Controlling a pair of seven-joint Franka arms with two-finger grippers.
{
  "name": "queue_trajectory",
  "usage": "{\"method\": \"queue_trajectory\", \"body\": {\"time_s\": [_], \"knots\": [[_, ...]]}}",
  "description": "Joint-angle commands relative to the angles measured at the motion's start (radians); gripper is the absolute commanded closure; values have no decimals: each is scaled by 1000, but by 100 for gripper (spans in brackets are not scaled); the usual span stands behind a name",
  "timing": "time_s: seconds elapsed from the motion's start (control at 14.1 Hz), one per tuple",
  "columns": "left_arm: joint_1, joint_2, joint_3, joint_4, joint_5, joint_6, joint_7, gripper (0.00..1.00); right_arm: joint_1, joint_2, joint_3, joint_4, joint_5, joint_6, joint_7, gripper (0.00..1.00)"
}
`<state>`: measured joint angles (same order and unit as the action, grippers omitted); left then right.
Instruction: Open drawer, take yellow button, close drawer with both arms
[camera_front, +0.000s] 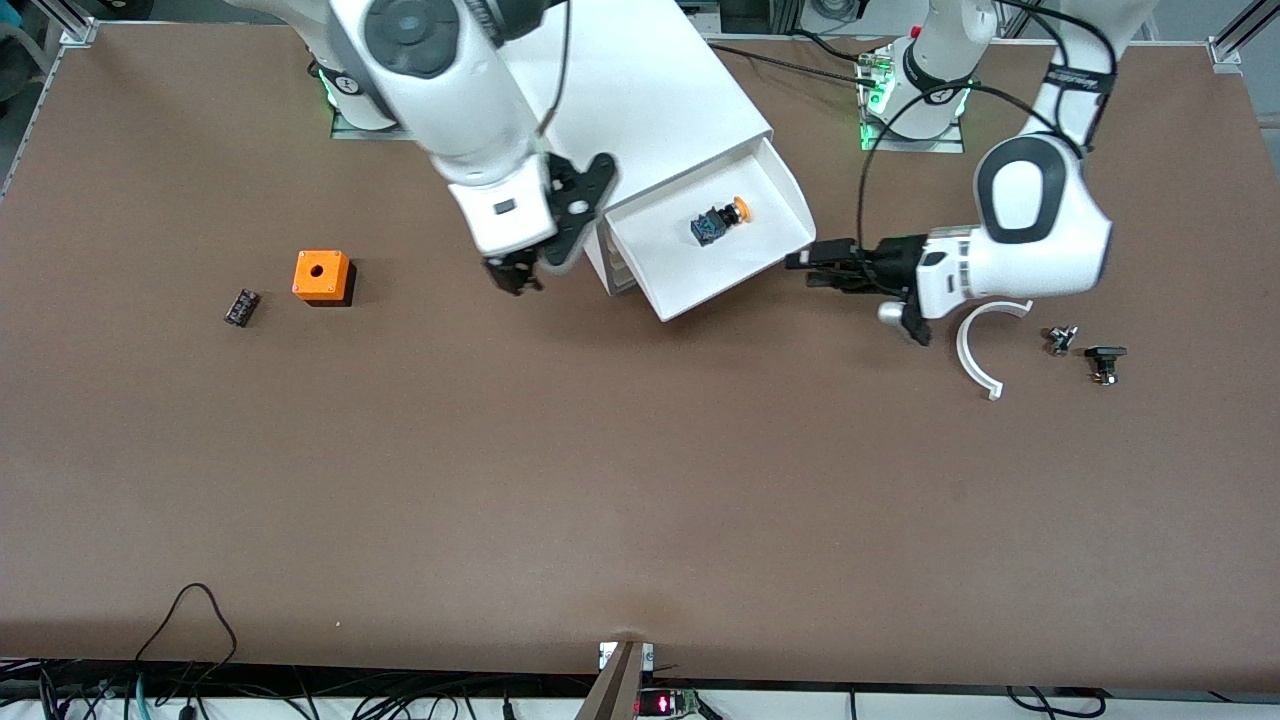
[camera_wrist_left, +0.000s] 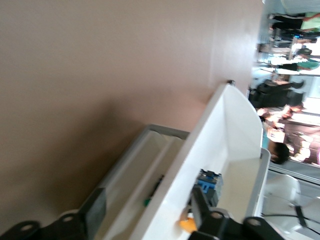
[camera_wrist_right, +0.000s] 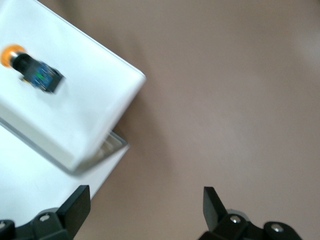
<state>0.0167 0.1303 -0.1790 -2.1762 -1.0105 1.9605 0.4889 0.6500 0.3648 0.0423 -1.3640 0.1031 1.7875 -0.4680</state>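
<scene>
The top drawer (camera_front: 668, 262) of the white cabinet (camera_front: 640, 90) stands pulled out. The button (camera_front: 722, 222), orange cap and dark body, lies in it. My left gripper (camera_front: 798, 262) is open and empty, well above the table beside the drawer's side wall toward the left arm's end. In the left wrist view the gripper (camera_wrist_left: 148, 196) has that wall (camera_wrist_left: 175, 200) between its fingers, with the button (camera_wrist_left: 207, 184) just inside. My right gripper (camera_front: 515, 273) is open and empty over the table beside the cabinet. The right wrist view shows the gripper (camera_wrist_right: 145, 200), the drawer (camera_wrist_right: 85, 125) and the button (camera_wrist_right: 35, 70).
An orange cube with a hole (camera_front: 322, 276) and a small black part (camera_front: 241, 307) lie toward the right arm's end. A white curved piece (camera_front: 982, 348) and two small dark parts (camera_front: 1060, 338) (camera_front: 1105, 362) lie toward the left arm's end. The cabinet's front is open below the top drawer.
</scene>
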Motion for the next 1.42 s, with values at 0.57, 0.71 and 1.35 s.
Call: {"method": "queue_trajectory", "body": {"time_s": [0.57,0.71,1.35], "knots": [[-1,-170,185,280,981,-150,-173,0,170,183,59,194,-8,62,-47,0],[-12,-190,185,292,1088,-141,-234,0,207,206,59,194,-11,101,-60,0],[-23,-219,182,306,1115,-175,-410,0,231,232,27,192,-85,82,-253,0]]}}
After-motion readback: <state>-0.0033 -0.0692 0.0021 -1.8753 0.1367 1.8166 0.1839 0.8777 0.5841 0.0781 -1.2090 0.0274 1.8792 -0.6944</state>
